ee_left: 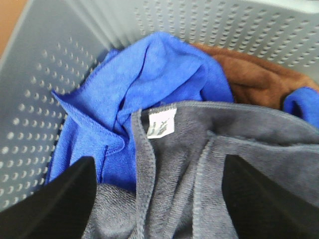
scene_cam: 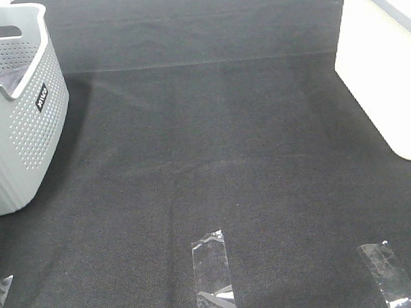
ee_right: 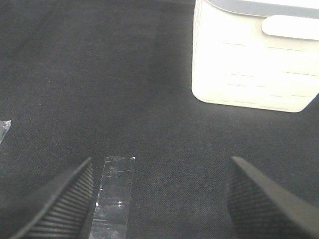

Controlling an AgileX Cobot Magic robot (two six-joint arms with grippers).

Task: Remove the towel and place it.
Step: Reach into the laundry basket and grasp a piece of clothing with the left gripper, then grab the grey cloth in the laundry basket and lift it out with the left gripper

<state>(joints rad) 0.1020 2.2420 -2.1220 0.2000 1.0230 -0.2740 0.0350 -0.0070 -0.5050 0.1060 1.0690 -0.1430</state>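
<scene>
Your left wrist view looks into the basket (ee_left: pixel 45 89). The towel (ee_left: pixel 239 149) lies bunched there over a blue cloth (ee_left: pixel 149 74), its long axis unreadable and its labelled hem facing up. The left end effector (ee_left: pixel 159 164) straddles it, jaws wide. From above you see the basket's outside and part of its inside, far left on the desk (scene_cam: pixel 227 159). The right end effector (ee_right: pixel 162 162) hangs wide above the desk.

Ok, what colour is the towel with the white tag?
The towel is slate grey; left wrist view shows it best.
</scene>
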